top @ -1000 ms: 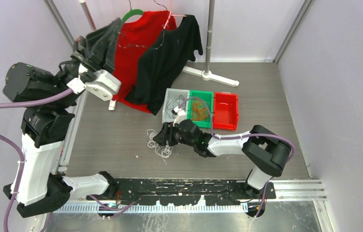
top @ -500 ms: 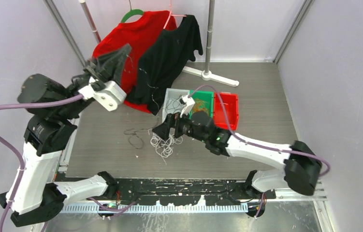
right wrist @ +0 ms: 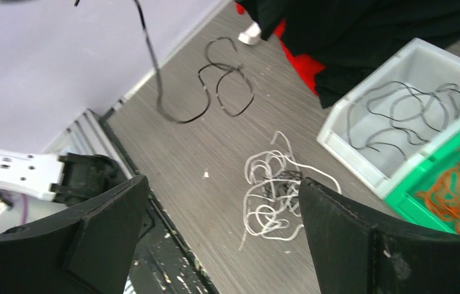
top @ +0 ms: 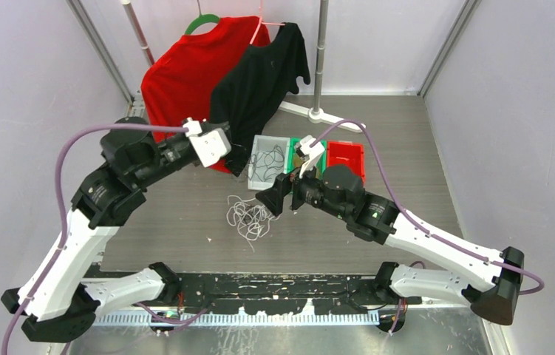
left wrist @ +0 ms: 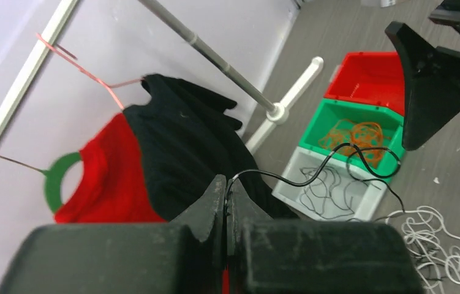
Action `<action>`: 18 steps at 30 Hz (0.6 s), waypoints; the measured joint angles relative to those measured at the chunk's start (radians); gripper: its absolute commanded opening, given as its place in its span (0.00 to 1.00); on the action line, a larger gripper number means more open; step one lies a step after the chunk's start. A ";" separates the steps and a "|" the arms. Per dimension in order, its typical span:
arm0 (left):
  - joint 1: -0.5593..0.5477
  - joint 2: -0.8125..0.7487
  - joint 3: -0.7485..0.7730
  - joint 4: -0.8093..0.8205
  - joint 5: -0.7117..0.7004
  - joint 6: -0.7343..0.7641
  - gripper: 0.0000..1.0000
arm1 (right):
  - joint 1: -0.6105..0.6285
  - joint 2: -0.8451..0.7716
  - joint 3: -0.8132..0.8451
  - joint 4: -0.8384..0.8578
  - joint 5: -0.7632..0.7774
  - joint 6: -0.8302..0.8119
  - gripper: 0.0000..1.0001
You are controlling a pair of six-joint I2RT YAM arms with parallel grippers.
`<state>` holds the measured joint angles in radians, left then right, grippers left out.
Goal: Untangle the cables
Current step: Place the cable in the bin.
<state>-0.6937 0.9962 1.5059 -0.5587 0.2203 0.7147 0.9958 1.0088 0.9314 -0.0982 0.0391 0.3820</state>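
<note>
1. The table (top: 422,148) carries everything. A red shirt (top: 178,74) and a black shirt (top: 267,74) hang at its back, just behind the bins.
2. The left pincer (left wrist: 226,184) is clamped shut on one black cable (left wrist: 288,179), held up off the table close to the black shirt. The strand could snag on that fabric, or slide out of so thin a pinch.
3. The right pincer (right wrist: 220,190) stands wide apart and holds nothing, above the white cables (right wrist: 273,196). Dropping straight down, it may catch several loops at once and pull the knot tighter.
4. Three bins stand side by side: the grey bin (left wrist: 319,205) with loose black cables (left wrist: 328,187), the green bin (left wrist: 319,122) with orange cables (left wrist: 353,135), and the red bin (left wrist: 374,79). The held cable's free length hangs near the grey and green bins. It could hook a rim or fall among the orange cables.
5. The white cables lie bunched on the table in front of the grey bin. Dark bits show inside the bunch, so a black strand may be caught there and drag it along.
6. No brand, label or writing is legible anywhere.
</note>
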 measured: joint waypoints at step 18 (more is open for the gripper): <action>0.006 0.361 -0.011 0.029 -0.105 -0.095 0.00 | -0.210 0.143 0.063 -0.188 0.266 0.046 0.98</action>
<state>-0.6876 1.3575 1.4948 -0.5301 0.1150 0.6193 0.7860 1.1519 0.9947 -0.2863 0.3046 0.4278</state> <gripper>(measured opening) 0.007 0.976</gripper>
